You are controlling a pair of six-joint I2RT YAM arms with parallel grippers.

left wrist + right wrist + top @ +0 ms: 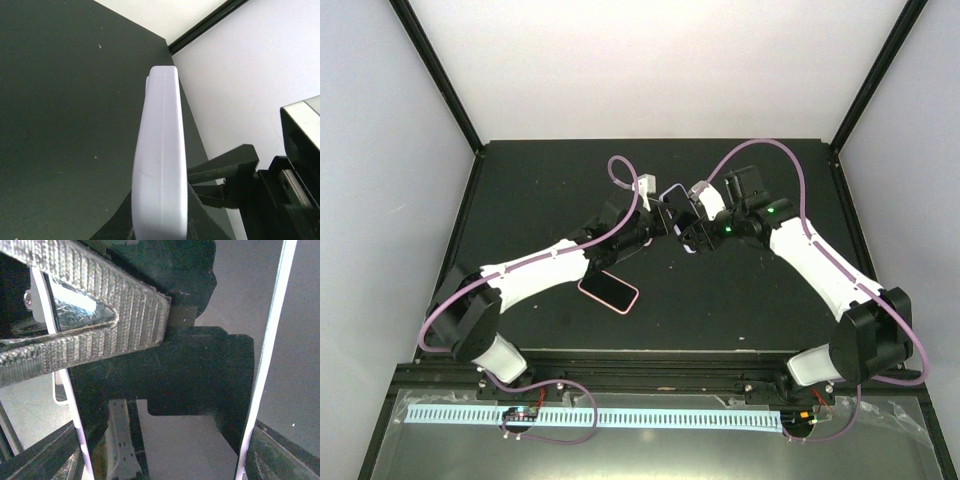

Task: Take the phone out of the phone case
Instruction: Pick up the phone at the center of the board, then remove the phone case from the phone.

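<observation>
The phone, its black screen (200, 360) facing the right wrist camera, sits in a lavender case (674, 192) and is held up above the table between both arms. My left gripper (658, 222) is shut on the case's edge (160, 165), one finger on each side. My right gripper (696, 228) is shut across the cased phone, its fingers (280, 455) outside the lavender rims (267, 355). The left gripper's ribbed finger (100, 305) crosses the top of the right wrist view. The right gripper's black fingers (225, 172) show beside the case in the left wrist view.
A second flat phone-like item with a pink rim and dark face (608, 290) lies on the black table (740, 310) under the left forearm. White walls and black frame posts (440, 80) enclose the table on three sides.
</observation>
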